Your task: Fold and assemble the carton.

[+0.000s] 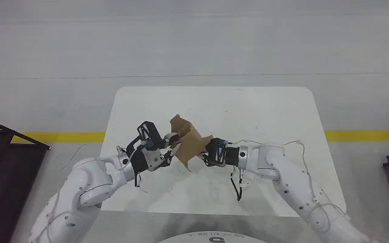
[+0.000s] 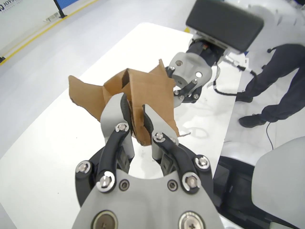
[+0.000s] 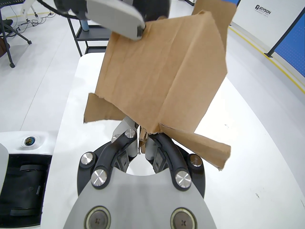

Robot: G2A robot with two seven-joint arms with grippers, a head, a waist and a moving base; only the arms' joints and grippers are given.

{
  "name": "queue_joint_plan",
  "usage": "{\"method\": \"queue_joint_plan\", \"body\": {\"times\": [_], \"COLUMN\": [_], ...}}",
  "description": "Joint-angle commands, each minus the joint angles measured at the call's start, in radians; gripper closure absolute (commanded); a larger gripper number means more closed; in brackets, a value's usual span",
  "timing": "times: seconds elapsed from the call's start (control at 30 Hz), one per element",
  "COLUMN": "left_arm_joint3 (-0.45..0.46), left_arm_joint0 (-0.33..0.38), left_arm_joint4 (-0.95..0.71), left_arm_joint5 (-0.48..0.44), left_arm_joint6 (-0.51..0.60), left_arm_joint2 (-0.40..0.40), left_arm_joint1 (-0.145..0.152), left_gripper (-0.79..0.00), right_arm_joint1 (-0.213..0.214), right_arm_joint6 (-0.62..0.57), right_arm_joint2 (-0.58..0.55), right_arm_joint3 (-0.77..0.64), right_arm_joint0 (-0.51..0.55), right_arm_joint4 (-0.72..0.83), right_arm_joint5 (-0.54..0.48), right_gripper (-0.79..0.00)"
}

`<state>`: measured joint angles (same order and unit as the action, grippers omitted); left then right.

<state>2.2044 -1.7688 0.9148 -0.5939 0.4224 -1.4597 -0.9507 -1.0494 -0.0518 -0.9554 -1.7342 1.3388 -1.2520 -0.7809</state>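
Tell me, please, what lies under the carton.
White table surface shows under the carton, which the left gripper and right gripper hold clear of it. In the top view the carton covers the patch straight below, so anything small there cannot be seen.

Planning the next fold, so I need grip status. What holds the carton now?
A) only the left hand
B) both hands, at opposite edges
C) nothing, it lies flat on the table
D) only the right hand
B: the left hand and the right hand each pinch an edge of the carton, on opposite sides.
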Motion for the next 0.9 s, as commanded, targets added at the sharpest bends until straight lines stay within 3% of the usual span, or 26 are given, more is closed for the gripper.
{"method": "queue_joint_plan", "body": {"times": [0.0, 0.2, 0.33, 0.5, 0.87], "left_arm_joint3": [-0.002, -0.052, -0.101, -0.162, -0.218], "left_arm_joint0": [-0.01, -0.066, -0.084, -0.056, 0.025], "left_arm_joint4": [-0.045, -0.196, -0.273, -0.299, -0.258], "left_arm_joint5": [-0.012, -0.054, -0.047, -0.032, -0.006], "left_arm_joint6": [-0.042, -0.165, -0.176, -0.141, -0.092], "left_arm_joint2": [-0.046, -0.219, -0.273, -0.245, -0.159], "left_arm_joint1": [0.002, 0.006, 0.006, 0.004, 0.0], "left_gripper": [-0.785, -0.785, -0.785, -0.785, -0.785], "right_arm_joint1": [0.003, 0.018, 0.028, 0.038, 0.039], "right_arm_joint6": [0.027, 0.11, 0.166, 0.236, 0.239], "right_arm_joint2": [-0.01, -0.044, -0.062, -0.07, -0.072], "right_arm_joint3": [0.001, -0.011, -0.031, -0.046, -0.044], "right_arm_joint0": [0.006, 0.032, 0.046, 0.052, 0.055], "right_arm_joint4": [-0.015, -0.088, -0.145, -0.219, -0.23], "right_arm_joint5": [-0.014, -0.072, -0.121, -0.187, -0.18], "right_gripper": [0.0, 0.0, 0.0, 0.0, 0.0]}}
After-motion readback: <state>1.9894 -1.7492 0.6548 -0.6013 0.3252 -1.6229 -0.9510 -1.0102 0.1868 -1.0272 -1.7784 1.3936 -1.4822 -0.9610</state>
